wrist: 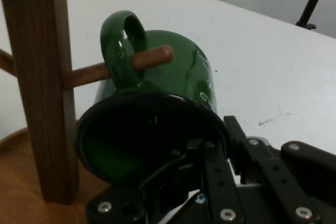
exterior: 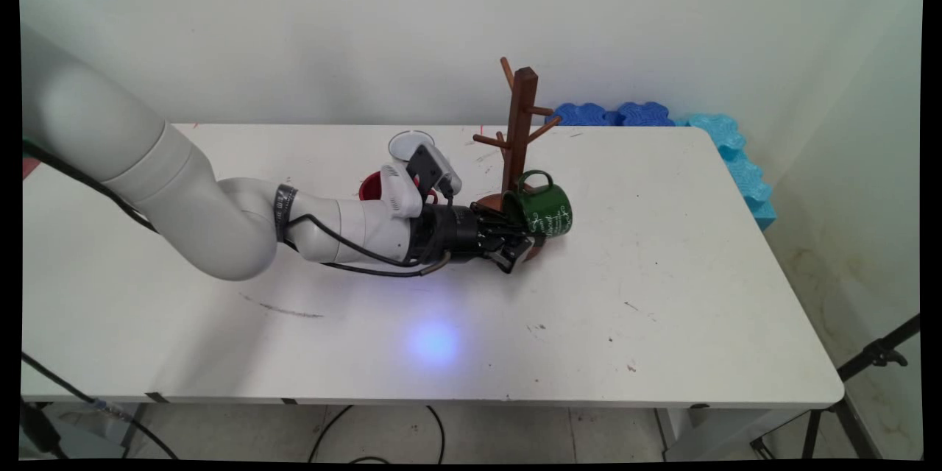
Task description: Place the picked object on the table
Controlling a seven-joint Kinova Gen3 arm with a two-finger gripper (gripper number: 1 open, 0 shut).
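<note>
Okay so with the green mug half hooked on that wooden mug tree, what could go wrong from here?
1. The green mug hangs with its handle over a short peg near the tip, so it might slide off.
2. The gripper has one finger inside the mug's rim; a sideways pull could drag the mug tree or tip it.
3. A red cup sits close behind the wrist, and a swing back may knock it.

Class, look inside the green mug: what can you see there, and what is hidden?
One gripper finger reaches inside the green mug; nothing else shows. Its bottom is dark, partly covered.
</note>
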